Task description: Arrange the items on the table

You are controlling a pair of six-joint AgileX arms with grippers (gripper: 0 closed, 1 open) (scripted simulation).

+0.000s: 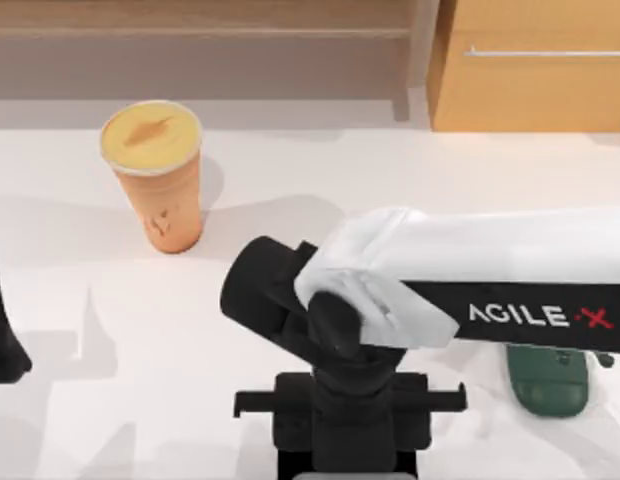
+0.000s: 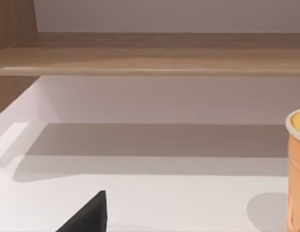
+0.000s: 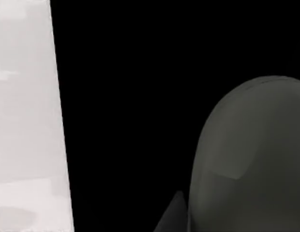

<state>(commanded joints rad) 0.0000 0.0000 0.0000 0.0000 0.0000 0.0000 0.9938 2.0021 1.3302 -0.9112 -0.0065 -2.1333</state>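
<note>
Right gripper (image 1: 335, 440) low at 6 o'clock over black pad (image 3: 130, 96), mouse (image 3: 251, 159) just beside it, finger state can't tell.

Bright, even light; soft cup (image 1: 155, 175) shadows.

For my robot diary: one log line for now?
right arm: across table, low near front edge | mouse: on black pad | cup: upright, back left
</note>
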